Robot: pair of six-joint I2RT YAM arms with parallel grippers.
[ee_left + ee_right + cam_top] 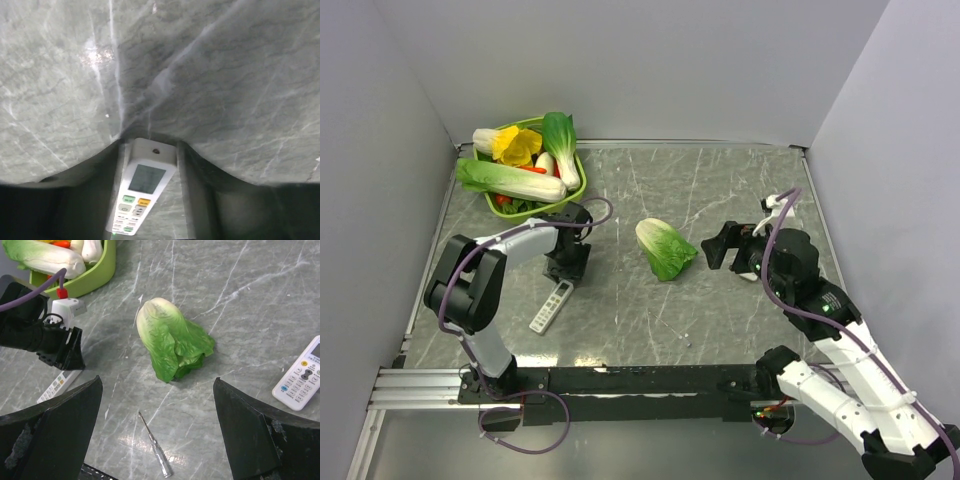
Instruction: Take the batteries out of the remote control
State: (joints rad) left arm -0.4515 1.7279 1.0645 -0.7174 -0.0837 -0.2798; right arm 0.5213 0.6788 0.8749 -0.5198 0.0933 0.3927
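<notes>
L hand (pixel 567 267) straddles remote control (pixel 142 192); btn labels (pixel 132 210) unreadable.

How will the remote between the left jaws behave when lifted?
The remote looks like stiff plastic, so probably no bending. Its smooth, narrow sides might slip when squeezed. Flat-lying, it should slide, not roll, if pushed.

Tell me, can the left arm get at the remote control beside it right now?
Probably yes: the left gripper sits over the remote control with a finger on each side, and nothing lies between them.
</notes>
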